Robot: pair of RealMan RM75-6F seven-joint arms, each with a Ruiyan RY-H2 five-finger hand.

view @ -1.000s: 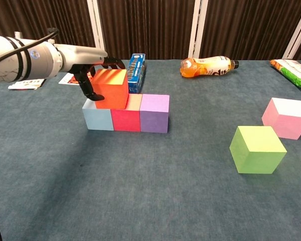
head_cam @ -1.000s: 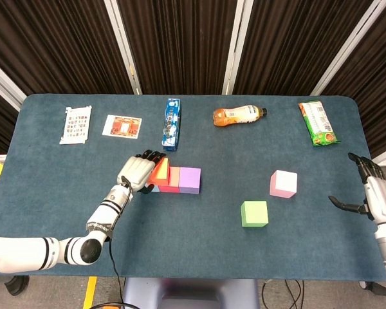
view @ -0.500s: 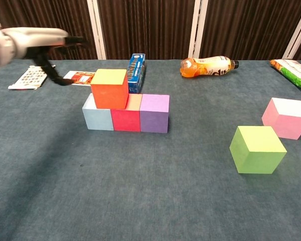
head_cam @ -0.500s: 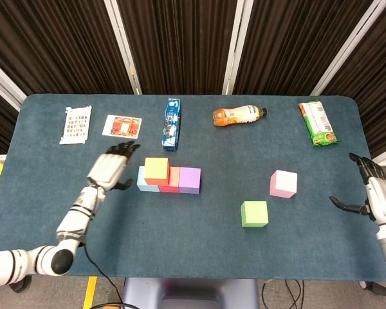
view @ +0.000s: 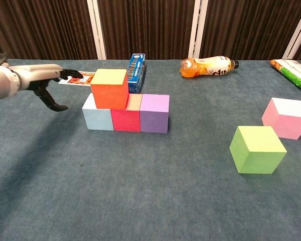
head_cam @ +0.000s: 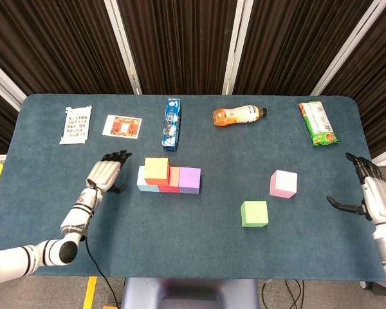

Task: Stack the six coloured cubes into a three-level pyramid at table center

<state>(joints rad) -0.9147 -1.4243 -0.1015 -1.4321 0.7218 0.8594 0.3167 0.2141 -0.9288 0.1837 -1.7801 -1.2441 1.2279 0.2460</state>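
Observation:
A light blue cube (view: 97, 117), a red cube (view: 126, 118) and a purple cube (view: 154, 113) stand in a row at table centre. An orange cube (view: 110, 89) with a yellow top (head_cam: 156, 168) sits on the blue and red ones. A green cube (head_cam: 254, 213) and a pink cube (head_cam: 283, 183) lie apart to the right. My left hand (head_cam: 105, 174) hovers left of the row, fingers spread, holding nothing. My right hand (head_cam: 368, 191) stays open at the table's right edge.
Along the back lie a white card (head_cam: 76, 124), a red-printed card (head_cam: 123, 125), a blue box (head_cam: 172, 123), an orange bottle (head_cam: 238, 115) on its side and a green snack packet (head_cam: 318, 122).
My left hand let go of the orange cube, which stays on the bottom row, and drew away to the left. The right hand has barely moved.

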